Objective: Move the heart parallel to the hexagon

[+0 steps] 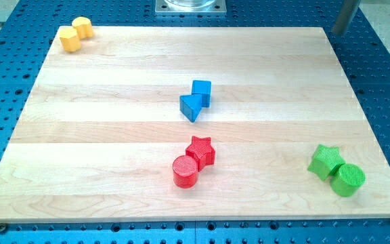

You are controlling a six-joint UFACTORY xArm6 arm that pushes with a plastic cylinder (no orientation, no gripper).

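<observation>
Two yellow blocks touch at the board's top left corner. The yellow hexagon (pixel 70 39) is the lower left one. The yellow heart (pixel 82 27) sits just above and to its right. A grey rod comes in at the view's top right, and my tip (pixel 338 34) stands at the board's top right corner. It is far from both yellow blocks and touches no block.
A blue cube (pixel 201 91) and a blue triangle (pixel 191 107) touch near the middle. A red star (pixel 201 150) and a red cylinder (pixel 185 171) touch below them. A green star (pixel 326 161) and a green cylinder (pixel 349 179) sit at the bottom right. The arm's metal base (pixel 190 6) is at the top centre.
</observation>
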